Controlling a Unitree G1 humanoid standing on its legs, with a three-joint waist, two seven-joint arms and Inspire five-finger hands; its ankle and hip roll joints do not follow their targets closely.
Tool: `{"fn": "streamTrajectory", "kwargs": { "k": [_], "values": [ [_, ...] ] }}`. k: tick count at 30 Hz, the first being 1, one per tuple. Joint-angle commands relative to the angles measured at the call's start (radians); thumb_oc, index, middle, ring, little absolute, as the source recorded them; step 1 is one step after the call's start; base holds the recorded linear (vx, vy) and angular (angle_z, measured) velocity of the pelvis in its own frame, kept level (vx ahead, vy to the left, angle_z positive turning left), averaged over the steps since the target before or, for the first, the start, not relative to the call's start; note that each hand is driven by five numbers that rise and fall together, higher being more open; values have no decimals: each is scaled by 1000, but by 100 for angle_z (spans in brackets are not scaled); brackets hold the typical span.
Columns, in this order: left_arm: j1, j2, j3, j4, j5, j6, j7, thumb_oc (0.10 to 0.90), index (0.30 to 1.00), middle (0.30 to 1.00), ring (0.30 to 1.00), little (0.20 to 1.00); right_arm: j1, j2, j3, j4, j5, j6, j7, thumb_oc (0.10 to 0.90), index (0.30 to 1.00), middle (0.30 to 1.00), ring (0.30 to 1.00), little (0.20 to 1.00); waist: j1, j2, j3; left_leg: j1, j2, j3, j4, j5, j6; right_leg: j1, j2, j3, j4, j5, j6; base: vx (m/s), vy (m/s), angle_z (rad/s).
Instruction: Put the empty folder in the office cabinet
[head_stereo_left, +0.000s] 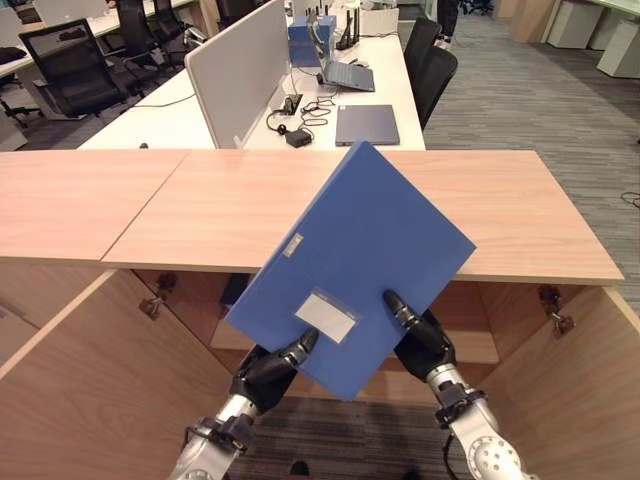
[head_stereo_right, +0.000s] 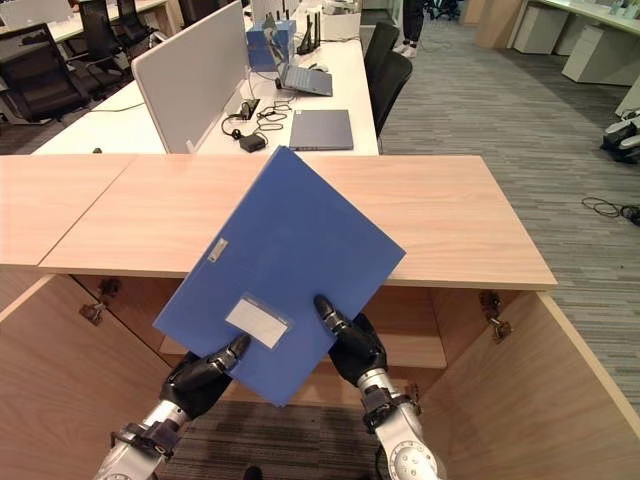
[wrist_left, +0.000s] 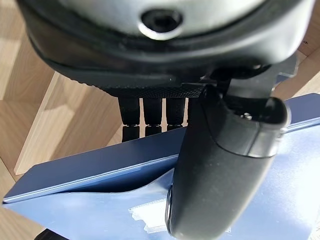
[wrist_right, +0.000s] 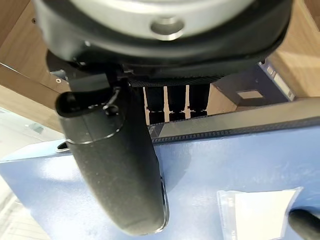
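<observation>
A blue folder (head_stereo_left: 355, 262) is held tilted in the air by both hands, above the open front of a wooden office cabinet (head_stereo_left: 560, 230). The folder is pinched near its lower edge: the left hand (head_stereo_left: 268, 372) has its thumb laid on the upper face and its fingers (wrist_left: 145, 116) passing beneath, and the right hand (head_stereo_left: 420, 340) grips in the same way, thumb on top and fingers (wrist_right: 177, 102) under the folder. A clear label pocket (head_stereo_left: 326, 317) with a white card is fixed to the folder face between the two thumbs, and a small pale tag (head_stereo_left: 292, 245) lies higher up on the face.

The cabinet top is a flat, light wood surface, joined on the left to a second wooden top (head_stereo_left: 70, 195). Both cabinet doors (head_stereo_left: 95, 400) are swung open toward the robot, and an inner shelf (head_stereo_left: 470, 345) is visible behind the folder.

Behind the cabinet stands a white desk (head_stereo_left: 330, 110) with a grey divider panel (head_stereo_left: 240, 70). On the desk lie a closed grey laptop (head_stereo_left: 366, 124), an open laptop (head_stereo_left: 345, 72), black cables (head_stereo_left: 300, 118) and a blue box (head_stereo_left: 310, 40). Black office chairs (head_stereo_left: 70, 65) are placed on both sides of the desk. The floor is covered with grey carpet (head_stereo_left: 530, 90).
</observation>
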Motion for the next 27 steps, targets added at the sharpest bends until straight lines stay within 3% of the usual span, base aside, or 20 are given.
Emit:
{"fn": "streamTrajectory", "kwargs": {
  "k": [1,7,14,15,16,17,23,27],
  "values": [
    [-83,50,49,-78,13,-111,-66,400,300,300,300,300,-165,34,-115,-152,-34,-67,143,400,300,300,300,300,-19,-44,-41,-37,34,-9,12,24,-54,76,-30,-15,54,-166,39,4,-7,7],
    [-75,55,71,-75,35,-111,-85,400,300,300,300,300,-125,-7,-130,-146,-72,-25,166,400,300,300,300,300,-18,-47,-41,-42,36,-10,12,27,-55,77,-28,-18,55,-169,40,5,-9,5],
    [-66,66,82,-73,51,-110,-100,400,300,300,300,300,-112,-22,-150,-152,-87,-19,174,400,300,300,300,300,-18,-49,-42,-42,36,-13,12,27,-55,77,-28,-18,57,-170,41,0,0,0],
    [-66,67,84,-74,51,-110,-100,453,380,380,380,380,-112,-21,-151,-150,-87,-17,174,400,300,300,300,300,-19,-48,-42,-42,36,-14,12,26,-55,77,-28,-18,58,-170,40,0,0,0],
    [-65,68,86,-73,51,-111,-99,602,604,604,604,604,-113,-21,-151,-149,-87,-18,174,400,300,300,300,300,-19,-48,-43,-42,37,-13,12,26,-55,77,-28,-18,58,-170,40,0,0,0],
    [-66,69,86,-72,55,-113,-96,800,900,900,900,900,-114,-20,-153,-149,-87,-20,173,400,300,300,300,300,-19,-48,-43,-42,37,-13,12,26,-56,77,-28,-19,58,-170,40,0,0,0],
    [-64,71,108,-57,85,-129,-89,800,900,900,900,900,-122,-20,-158,-157,-98,-22,173,400,300,300,300,300,-18,-47,-44,-43,37,-12,13,27,-56,76,-28,-18,58,-170,39,0,0,0],
    [-55,95,132,-11,190,-149,-74,800,900,900,900,900,-127,-31,-178,-201,-127,-29,176,400,300,300,300,300,-16,-43,-44,-53,37,-12,14,38,-56,67,-26,-18,59,-159,39,-21,1,0]
  ]
}}
